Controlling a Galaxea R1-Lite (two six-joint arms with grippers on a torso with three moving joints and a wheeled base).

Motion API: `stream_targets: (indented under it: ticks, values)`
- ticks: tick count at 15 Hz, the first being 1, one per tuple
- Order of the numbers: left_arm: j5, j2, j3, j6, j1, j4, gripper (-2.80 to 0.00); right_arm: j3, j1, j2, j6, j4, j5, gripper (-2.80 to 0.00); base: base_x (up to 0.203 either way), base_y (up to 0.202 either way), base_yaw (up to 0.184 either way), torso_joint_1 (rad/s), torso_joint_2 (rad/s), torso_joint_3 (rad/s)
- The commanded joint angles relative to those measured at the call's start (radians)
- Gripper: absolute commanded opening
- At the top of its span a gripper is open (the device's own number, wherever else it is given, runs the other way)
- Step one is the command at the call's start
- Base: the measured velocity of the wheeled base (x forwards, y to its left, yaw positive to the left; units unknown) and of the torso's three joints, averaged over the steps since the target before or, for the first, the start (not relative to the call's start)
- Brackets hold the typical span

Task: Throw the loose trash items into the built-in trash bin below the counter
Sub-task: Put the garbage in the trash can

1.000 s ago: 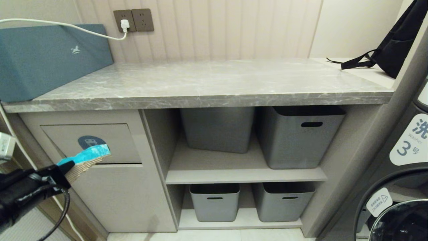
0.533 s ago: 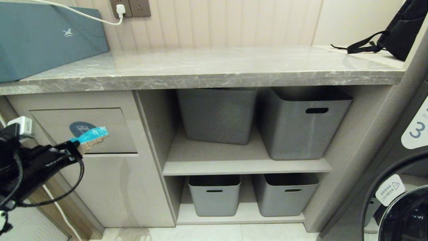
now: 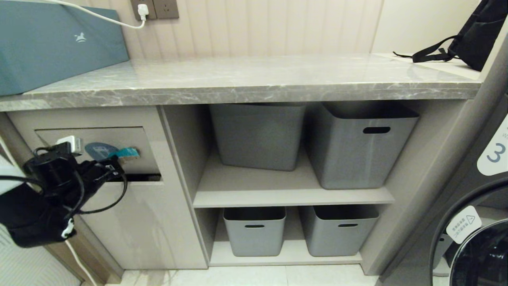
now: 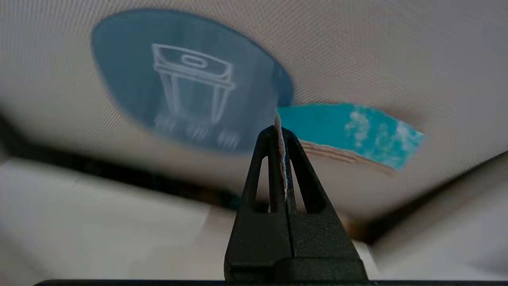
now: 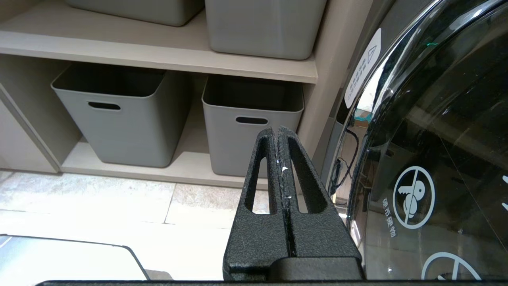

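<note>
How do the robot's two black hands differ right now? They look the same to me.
The left hand is shut on a scrap of blue-faced cardboard; the right hand is shut on nothing. The left hand is up against the bin flap, whose lower edge is pushed inward, by the blue badge; the right hand hangs apart, near the lower grey tubs and the washer door. Both are black and closed.

Head view: high, facing down at bench point(image 3: 254, 85) front. Left wrist: hard against bin flap point(image 4: 357, 51). Right wrist: near lower tubs point(image 5: 115, 119), shared with head.
</note>
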Motion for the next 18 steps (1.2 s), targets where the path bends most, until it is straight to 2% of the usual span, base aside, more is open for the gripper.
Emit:
stream_targets:
  ticks: [1, 6, 10, 11, 18]
  values:
    - [-0.001, 0.130, -0.089, -0.001, 0.000, -0.011, -2.80, 0.000, 0.000, 0.002, -0.001, 0.001, 0.000, -2.80, 0.000, 0.000, 0.000, 0.000, 0.00, 0.000]
    - [-0.005, 0.224, -0.189, 0.000, -0.002, -0.014, -2.80, 0.000, 0.000, 0.002, -0.002, 0.001, 0.000, -2.80, 0.000, 0.000, 0.000, 0.000, 0.00, 0.000]
    - [-0.005, 0.228, -0.193, 0.000, -0.005, -0.012, -2.80, 0.000, 0.000, 0.002, -0.002, 0.001, 0.000, -2.80, 0.000, 0.000, 0.000, 0.000, 0.00, 0.000]
    - [-0.008, 0.231, -0.195, 0.001, -0.005, -0.010, 0.00, 0.000, 0.000, 0.002, -0.001, 0.001, 0.000, -2.80, 0.000, 0.000, 0.000, 0.000, 0.00, 0.000]
    - [-0.013, 0.245, -0.240, 0.001, -0.005, -0.007, 0.00, 0.000, 0.000, 0.002, -0.005, 0.001, 0.002, -2.80, 0.000, 0.000, 0.000, 0.000, 0.00, 0.000]
